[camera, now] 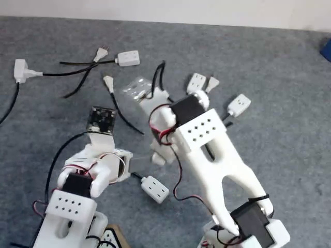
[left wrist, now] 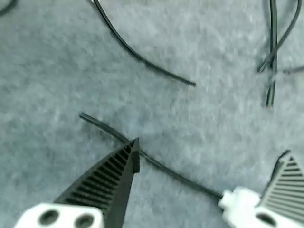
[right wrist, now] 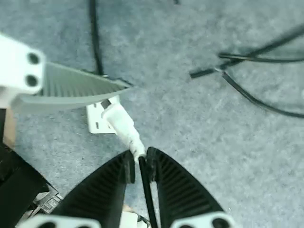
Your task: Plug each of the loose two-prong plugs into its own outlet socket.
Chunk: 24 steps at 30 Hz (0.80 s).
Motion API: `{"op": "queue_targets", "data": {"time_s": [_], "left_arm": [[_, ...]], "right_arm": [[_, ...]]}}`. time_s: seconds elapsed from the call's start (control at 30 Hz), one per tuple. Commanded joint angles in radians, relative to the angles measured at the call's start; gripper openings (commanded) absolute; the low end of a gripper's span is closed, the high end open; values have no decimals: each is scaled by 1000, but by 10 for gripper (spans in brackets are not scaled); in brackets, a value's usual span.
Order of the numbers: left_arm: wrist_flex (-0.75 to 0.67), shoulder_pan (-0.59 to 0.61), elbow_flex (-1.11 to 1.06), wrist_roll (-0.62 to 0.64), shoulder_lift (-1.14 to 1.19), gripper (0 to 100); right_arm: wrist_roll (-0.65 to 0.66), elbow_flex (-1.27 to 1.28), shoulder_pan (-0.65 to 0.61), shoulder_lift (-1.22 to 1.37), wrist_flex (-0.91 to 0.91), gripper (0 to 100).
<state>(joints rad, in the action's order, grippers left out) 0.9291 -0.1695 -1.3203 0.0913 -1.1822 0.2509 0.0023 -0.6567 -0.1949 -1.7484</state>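
Grey felt-like worktop (camera: 289, 129) spreads across the whole scene, fuzzy and even. Up toward the middle, the right arm's wrist camera board hangs above it. Far right corner, a blue object (camera: 327, 49) pokes in at the edge. Along the back runs a pale wall (camera: 155, 9). Down at the near edge, a tan block (camera: 118, 235).
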Motion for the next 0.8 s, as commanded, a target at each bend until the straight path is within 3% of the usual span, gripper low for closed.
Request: {"op": "queue_targets", "data": {"time_s": [0.0,0.13,0.3,0.4,0.77], "left_arm": [[-9,-51,-4,-12,-1,432],[-9,-38,-1,-9,-2,432],[-74,209,25,-5,-2,432],[-114,300,25,60,-2,432],[-115,278,25,81,-10,432]], "right_arm": [[11,-56,25,-4,-12,8],[-25,-56,-2,-4,-12,8],[-28,8,-38,-4,-12,8],[-29,28,-38,-4,-12,8],[-66,36,-93,-2,-13,7]]}}
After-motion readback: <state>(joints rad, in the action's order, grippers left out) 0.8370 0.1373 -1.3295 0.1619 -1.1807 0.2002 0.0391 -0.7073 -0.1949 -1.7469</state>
